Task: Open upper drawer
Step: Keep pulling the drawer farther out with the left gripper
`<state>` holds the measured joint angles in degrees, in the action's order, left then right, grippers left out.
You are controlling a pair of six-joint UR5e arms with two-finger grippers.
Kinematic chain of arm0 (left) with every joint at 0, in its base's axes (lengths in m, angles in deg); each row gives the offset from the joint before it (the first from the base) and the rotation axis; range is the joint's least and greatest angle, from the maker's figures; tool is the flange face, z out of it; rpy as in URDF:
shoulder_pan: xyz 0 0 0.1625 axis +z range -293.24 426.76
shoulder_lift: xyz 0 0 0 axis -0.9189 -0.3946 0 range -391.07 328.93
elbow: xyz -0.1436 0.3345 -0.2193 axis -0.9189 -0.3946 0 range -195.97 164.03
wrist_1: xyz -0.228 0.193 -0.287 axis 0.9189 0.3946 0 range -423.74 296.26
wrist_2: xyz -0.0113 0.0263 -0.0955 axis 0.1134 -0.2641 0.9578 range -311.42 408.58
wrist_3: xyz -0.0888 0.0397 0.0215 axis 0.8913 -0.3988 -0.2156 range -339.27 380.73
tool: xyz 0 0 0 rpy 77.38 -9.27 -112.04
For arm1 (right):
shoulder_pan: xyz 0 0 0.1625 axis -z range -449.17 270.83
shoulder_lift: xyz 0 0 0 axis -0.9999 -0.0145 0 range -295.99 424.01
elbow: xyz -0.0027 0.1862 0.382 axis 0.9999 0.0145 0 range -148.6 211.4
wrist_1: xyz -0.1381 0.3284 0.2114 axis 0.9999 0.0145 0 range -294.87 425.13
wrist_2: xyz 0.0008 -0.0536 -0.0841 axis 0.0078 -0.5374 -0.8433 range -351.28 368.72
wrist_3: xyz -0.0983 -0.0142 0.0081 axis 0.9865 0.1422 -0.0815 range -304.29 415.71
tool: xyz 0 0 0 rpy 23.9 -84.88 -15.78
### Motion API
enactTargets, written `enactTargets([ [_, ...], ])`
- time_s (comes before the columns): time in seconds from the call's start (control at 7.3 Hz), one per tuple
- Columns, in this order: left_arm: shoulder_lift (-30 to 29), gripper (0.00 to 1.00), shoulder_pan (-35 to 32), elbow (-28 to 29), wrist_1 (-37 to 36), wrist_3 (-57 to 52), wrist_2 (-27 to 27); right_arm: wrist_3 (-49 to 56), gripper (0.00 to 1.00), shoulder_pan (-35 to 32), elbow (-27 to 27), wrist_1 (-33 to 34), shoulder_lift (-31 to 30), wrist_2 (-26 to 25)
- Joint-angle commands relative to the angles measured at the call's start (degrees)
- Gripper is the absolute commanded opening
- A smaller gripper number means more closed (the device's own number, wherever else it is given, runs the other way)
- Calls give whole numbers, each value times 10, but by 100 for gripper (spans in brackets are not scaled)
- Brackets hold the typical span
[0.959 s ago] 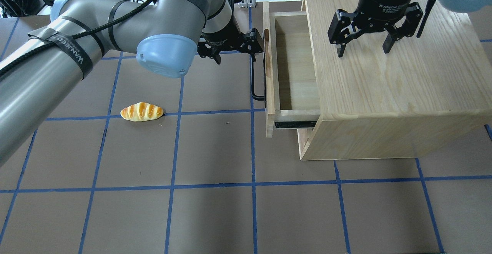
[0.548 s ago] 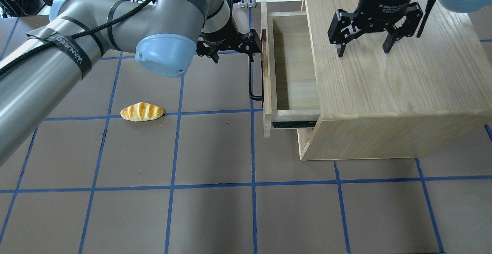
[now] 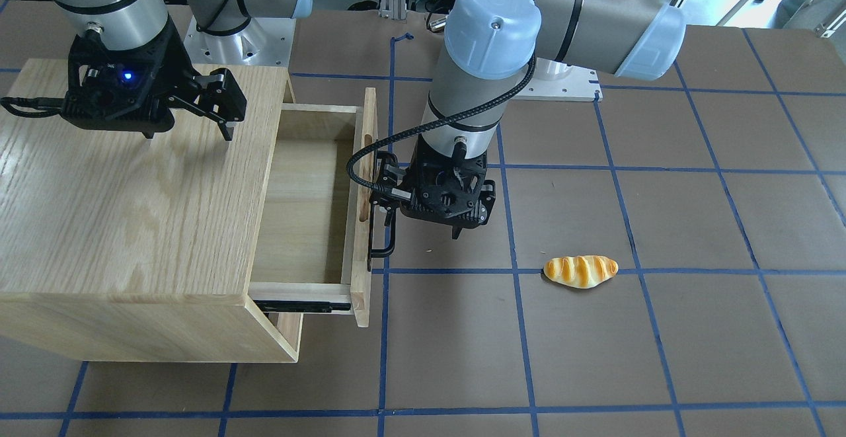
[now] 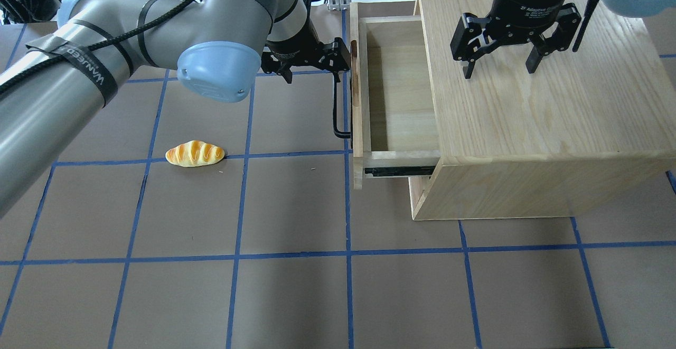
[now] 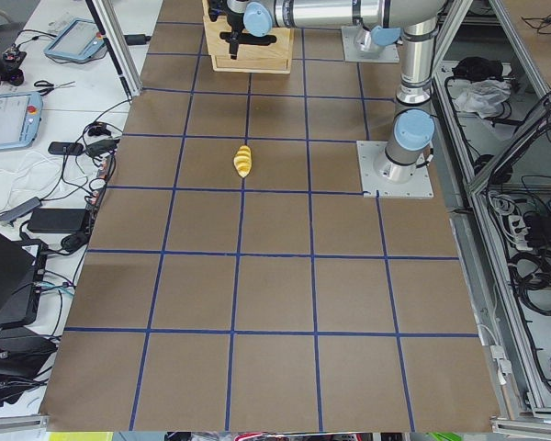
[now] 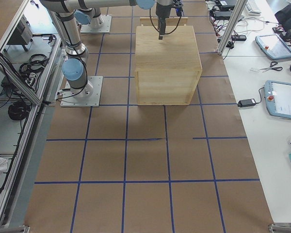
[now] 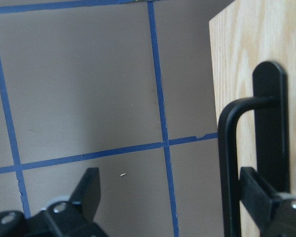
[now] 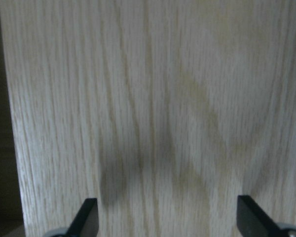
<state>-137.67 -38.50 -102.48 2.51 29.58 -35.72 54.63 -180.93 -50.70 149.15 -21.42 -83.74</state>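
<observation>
The upper drawer [image 4: 401, 85] of light oak stands pulled partly out of the cabinet [image 4: 544, 116], its pale box empty and a black side rail showing. It also shows in the front view [image 3: 304, 205]. Its black bar handle [image 4: 336, 106] runs along the front. My left gripper [image 4: 314, 74] is open at the handle's far end. In the left wrist view the handle [image 7: 226, 163] passes between the spread fingers, close to the right finger [image 7: 256, 190], which sits between bar and drawer front [image 7: 246, 49]. My right gripper [image 4: 499, 69] is open and empty above the cabinet top.
A toy bread roll [image 4: 195, 154] lies on the brown table left of the drawer in the overhead view, right of it in the front view [image 3: 580, 271]. Blue tape lines grid the table. The cabinet's lower front sits below the open drawer.
The drawer has slid further out of the cabinet, toward the overhead view's left, with my left gripper moving the same way at the handle. The right gripper has not moved.
</observation>
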Motion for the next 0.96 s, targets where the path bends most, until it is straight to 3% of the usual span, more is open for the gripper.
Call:
enactTargets([
  [0.0,1,100,2,0,1,-10,-6,0,100,0,0,0,0,0],
  [0.82,5,100,10,0,1,-25,-5,0,100,0,-1,0,0,0],
])
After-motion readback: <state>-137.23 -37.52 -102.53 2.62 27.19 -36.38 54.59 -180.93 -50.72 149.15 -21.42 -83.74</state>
